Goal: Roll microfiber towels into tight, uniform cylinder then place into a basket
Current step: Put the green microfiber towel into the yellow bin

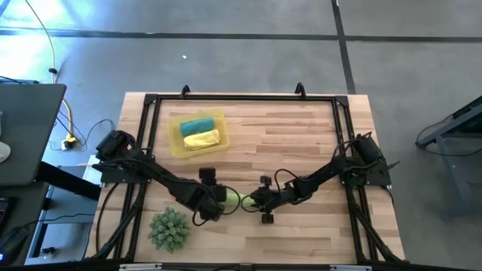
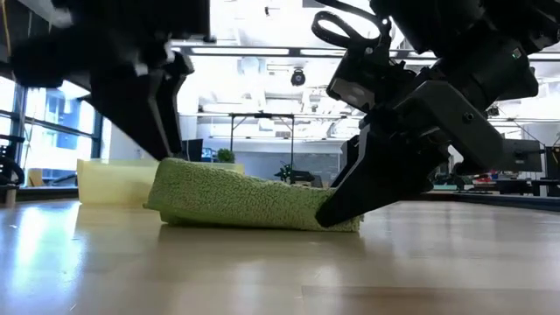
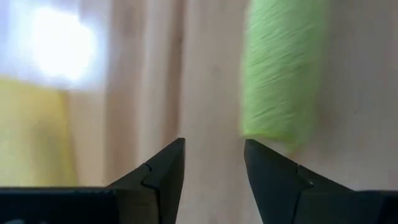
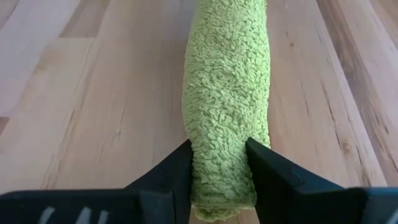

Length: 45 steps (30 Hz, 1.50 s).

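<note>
pale butcher-block wood runs under both my arms, and near the front edge lies the rolled lime green microfiber towel, well apart from the translucent yellow plastic basket at the far left that already holds a teal roll and a yellow roll. my right gripper pinches one end of the green roll, while my left gripper hangs parted and empty beside the other end. it looks light, soft and squashy, likely to sag or unwind, so i'd hold across the seam nearer the middle.
</note>
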Available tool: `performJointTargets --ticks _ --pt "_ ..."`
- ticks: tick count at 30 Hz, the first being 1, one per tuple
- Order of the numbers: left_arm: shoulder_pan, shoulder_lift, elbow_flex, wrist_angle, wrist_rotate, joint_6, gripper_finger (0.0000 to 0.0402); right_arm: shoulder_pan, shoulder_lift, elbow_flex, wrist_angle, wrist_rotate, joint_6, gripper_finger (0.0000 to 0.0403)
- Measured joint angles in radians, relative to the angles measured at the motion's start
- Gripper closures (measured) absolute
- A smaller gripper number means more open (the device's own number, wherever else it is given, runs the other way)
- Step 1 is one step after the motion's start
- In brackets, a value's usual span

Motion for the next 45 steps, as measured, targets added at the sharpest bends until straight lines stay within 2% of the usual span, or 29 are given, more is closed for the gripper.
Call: performJointTargets --ticks 6,11,16,20,24,30,36,39,45 --pt "-0.021 0.0 0.067 0.095 0.072 0.107 0.0245 0.0 0.0 0.0 0.001 0.0 0.003 0.0281" --pt "-0.034 0.008 0.082 0.299 0.1 0.214 0.0245 0.0 0.0 0.0 0.001 0.0 0.004 0.0281" --pt "0.0 0.081 0.082 0.424 0.071 0.293 0.0245 0.0 0.0 -0.001 0.001 0.0 0.004 0.0281" --pt "0.046 0.144 0.082 0.431 0.076 0.259 0.0245 0.0 0.0 -0.001 0.003 0.001 0.027 0.0281" --pt "0.082 0.201 0.083 0.437 0.151 0.222 0.0245 0.0 0.0 -0.001 0.003 0.001 0.029 0.0281" --pt "0.103 0.277 0.087 0.427 0.166 0.219 0.0245 0.0 0.0 -0.001 0.003 0.001 0.028 0.0281" --pt "0.115 0.295 0.093 0.41 0.274 0.154 0.0245 0.0 0.0 -0.001 0.003 0.001 0.027 0.0281" --pt "0.114 0.297 0.093 0.407 0.242 0.087 0.0245 0.0 0.0 -0.001 0.004 0.001 0.027 0.0281" --pt "0.109 0.286 0.088 0.415 0.238 0.088 0.0245 0.002 0.001 -0.003 0.027 -0.004 0.002 0.0281"
